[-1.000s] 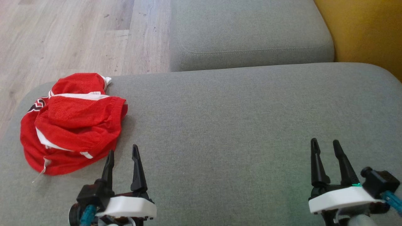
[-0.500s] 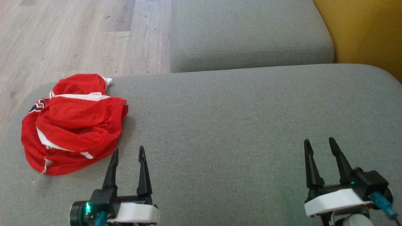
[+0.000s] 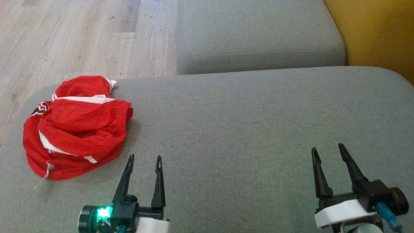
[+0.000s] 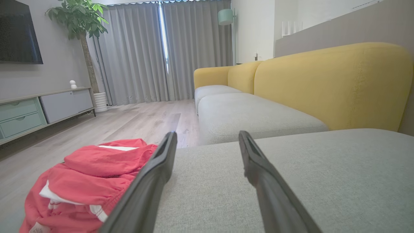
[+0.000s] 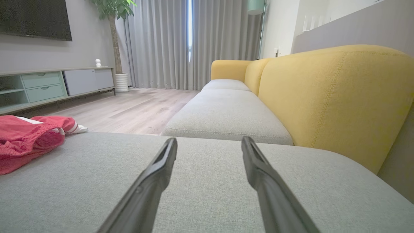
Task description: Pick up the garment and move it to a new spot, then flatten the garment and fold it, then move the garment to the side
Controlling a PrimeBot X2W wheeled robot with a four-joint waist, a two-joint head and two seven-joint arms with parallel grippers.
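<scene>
The garment [image 3: 76, 126], red mesh with white trim, lies crumpled at the left end of the grey sofa cushion [image 3: 245, 129]. My left gripper [image 3: 144, 158] stands open low on the cushion, just right of and nearer than the garment, touching nothing. Through the left wrist view the garment [image 4: 87, 181] sits left of the open left gripper [image 4: 207, 137]. My right gripper [image 3: 326, 149] is open near the cushion's right front with nothing between its fingers. The right wrist view has the garment [image 5: 26, 142] far off to the left of the open right gripper [image 5: 209, 142].
A second grey seat cushion [image 3: 258, 32] lies beyond the near one, with the yellow backrest [image 3: 378, 32] to the right. Wooden floor [image 3: 74, 35] runs past the cushion's left and far edges. A TV cabinet [image 4: 38, 110], a potted plant [image 4: 85, 29] and curtains stand across the room.
My left gripper has drawn back toward me and shifted right, away from the garment's edge. The right gripper has dropped back slightly. The garment has not moved.
</scene>
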